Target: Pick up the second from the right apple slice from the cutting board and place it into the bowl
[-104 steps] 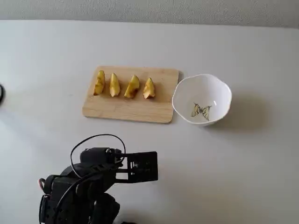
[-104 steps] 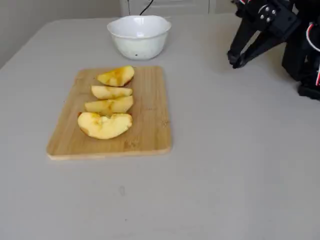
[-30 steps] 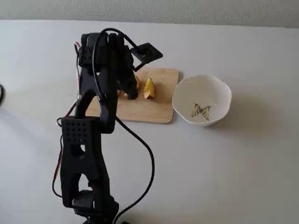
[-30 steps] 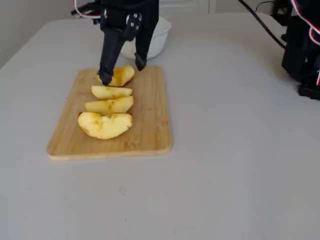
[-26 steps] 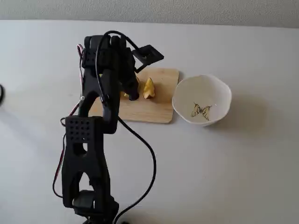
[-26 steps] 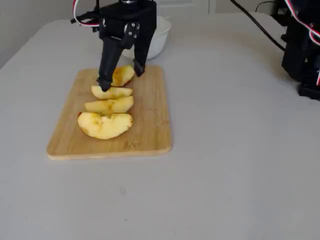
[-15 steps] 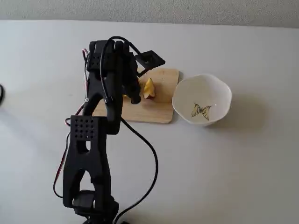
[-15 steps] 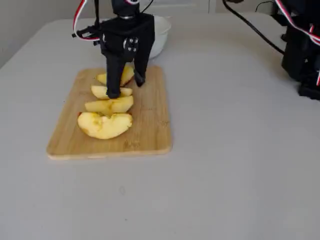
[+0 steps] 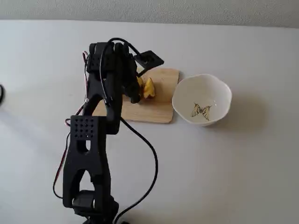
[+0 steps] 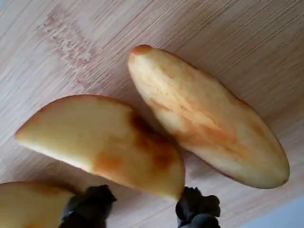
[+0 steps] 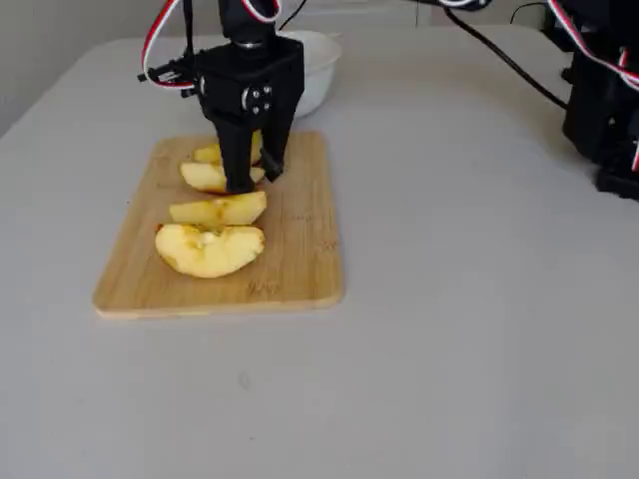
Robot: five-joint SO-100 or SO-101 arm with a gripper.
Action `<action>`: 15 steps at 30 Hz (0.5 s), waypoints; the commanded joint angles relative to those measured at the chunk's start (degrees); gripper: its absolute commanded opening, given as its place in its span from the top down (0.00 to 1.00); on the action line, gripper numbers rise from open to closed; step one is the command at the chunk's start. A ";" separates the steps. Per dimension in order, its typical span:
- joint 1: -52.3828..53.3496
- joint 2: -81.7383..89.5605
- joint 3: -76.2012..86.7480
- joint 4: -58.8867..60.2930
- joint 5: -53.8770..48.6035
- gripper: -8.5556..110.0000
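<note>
Tool (image 10: 142,209) stood open astride apple slice (image 10: 107,142) on cutting board (image 10: 228,42); slice light, slippery, bruisable: pinch mid-body.

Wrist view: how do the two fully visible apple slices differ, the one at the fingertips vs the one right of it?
The left slice is a wedge with a straight lower edge, and its right end sits between the open gripper's tips. The right slice is a rounded oval lying outside them. The left slice's brown patch is darker than the right slice's. Both are pale yellow and lie on the board.
</note>
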 commanded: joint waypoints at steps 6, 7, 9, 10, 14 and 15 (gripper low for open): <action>-1.49 1.32 -3.96 4.83 -6.33 0.65; -1.67 1.41 -3.96 5.01 -7.21 0.65; -1.85 1.76 -3.96 5.01 -9.14 0.65; -1.85 2.02 -3.96 5.01 -10.02 0.65; -1.85 3.34 -3.96 4.92 -13.97 0.66; -1.67 3.69 -3.96 4.92 -15.12 0.66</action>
